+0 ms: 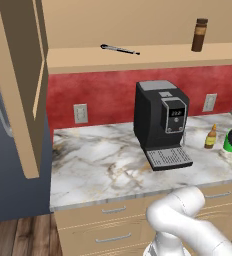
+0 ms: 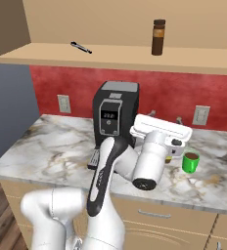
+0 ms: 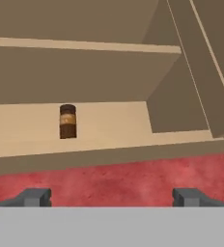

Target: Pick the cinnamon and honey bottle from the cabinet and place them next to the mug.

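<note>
CABINET (image 1: 138, 57). Light tan wooden wall unit, door swung open at the 9 o'clock side of the left base view; inner shelf exposed. Fixed; not to be gripped.

GRIPPER (image 3: 111, 197). Two dark finger tips stand wide apart with nothing between them, aimed up at the shelf from below, well apart from the jar.

CINNAMON (image 1: 199, 35). Slim dark brown cylinder, darker cap, reddish-tan label band. Stands upright on the cabinet shelf, toward 2 o'clock in the left base view and 9 o'clock from centre in the hand view. Judged light, rigid and smooth-sided, easily toppled by a nudge. Best taken across the body at or just below the label band, fingers square to its axis.

MUG (image 2: 190, 162). Bright green, dark inside, on the marble counter at 3 o'clock of the coffee machine (image 2: 114, 114). Rigid.

HONEY BOTTLE (image 1: 211, 137). Small, amber, pointed orange nozzle; already upright on the counter just beside the mug. Judged light, possibly slick; hold the body, not the nozzle.
</note>
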You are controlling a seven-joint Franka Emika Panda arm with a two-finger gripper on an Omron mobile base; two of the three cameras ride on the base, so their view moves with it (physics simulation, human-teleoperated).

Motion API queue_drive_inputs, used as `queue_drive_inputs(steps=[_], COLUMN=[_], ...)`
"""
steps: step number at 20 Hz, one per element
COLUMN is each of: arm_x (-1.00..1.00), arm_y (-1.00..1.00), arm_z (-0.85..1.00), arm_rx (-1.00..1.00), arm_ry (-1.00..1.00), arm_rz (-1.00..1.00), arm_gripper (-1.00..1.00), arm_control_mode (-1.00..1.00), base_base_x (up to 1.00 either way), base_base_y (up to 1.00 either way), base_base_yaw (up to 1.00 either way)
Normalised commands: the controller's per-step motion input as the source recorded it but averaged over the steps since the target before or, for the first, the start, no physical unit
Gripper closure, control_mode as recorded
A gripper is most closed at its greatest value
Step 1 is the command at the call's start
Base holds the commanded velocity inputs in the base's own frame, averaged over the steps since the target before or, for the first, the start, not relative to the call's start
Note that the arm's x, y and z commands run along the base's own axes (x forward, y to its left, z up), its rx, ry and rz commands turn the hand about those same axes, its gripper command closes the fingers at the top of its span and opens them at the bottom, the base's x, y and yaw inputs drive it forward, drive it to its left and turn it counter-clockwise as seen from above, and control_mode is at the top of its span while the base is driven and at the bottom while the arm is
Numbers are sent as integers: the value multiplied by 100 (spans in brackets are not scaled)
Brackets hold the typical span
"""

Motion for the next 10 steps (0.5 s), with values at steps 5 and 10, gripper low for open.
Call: queue_drive_inputs(steps=[5, 10], arm_x=[-36, -36], arm_y=[24, 21], arm_z=[56, 46], arm_rx=[8, 5], arm_ry=[0, 0], arm_rz=[0, 0], arm_gripper=[-100, -100], arm_control_mode=[-100, -100], base_base_x=[0, 0], base_base_y=[0, 0], base_base_yaw=[0, 0])
